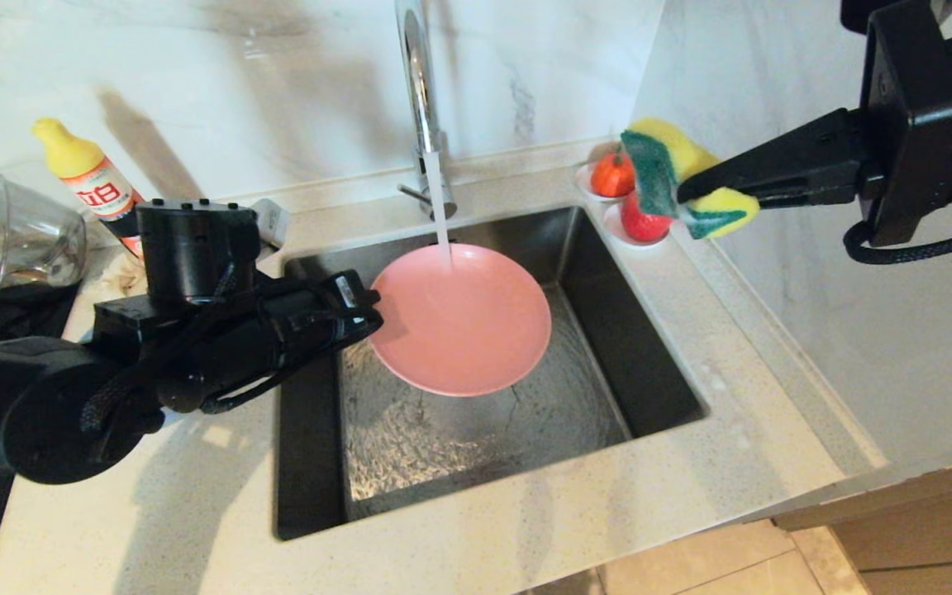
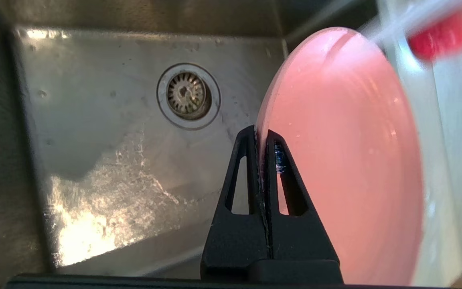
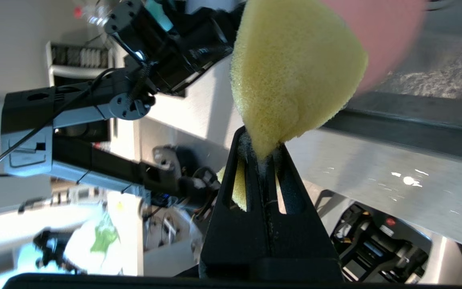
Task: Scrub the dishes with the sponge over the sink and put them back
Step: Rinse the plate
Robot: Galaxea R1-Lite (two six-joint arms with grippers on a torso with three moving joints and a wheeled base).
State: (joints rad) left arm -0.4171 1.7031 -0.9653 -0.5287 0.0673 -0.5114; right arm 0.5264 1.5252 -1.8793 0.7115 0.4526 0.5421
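Dishes first: you have the wide flat matte pink plate [image 1: 461,321] pinched by its rim in the left gripper [image 1: 370,314], jaws fully closed on the edge, and it hangs tilted over the square brushed stainless-steel sink [image 1: 649,355], nearer the basin's back-left corner. A stream of water [image 1: 440,207] from the tall chrome faucet [image 1: 418,91] lands on the plate's upper face — so I'd judge wetting is under way, scrubbing not yet.

Your right gripper [image 1: 678,194] is clamped tight on the small yellow sponge with its green scouring layer [image 1: 678,178], squeezing it into a fold. It sits well apart from the plate, up above the counter's back-right corner, over two small white saucers holding an orange fruit [image 1: 612,175] and a red one [image 1: 643,221].

What is left, as far as you can see: bring sponge to plate, scrub, then set the plate back. No teal bowl or grey-blue plate is fully visible, so their state cannot be told. By the counter's left edge stand a clear glass jug [image 1: 26,235] and a yellow-capped bottle [image 1: 92,178].
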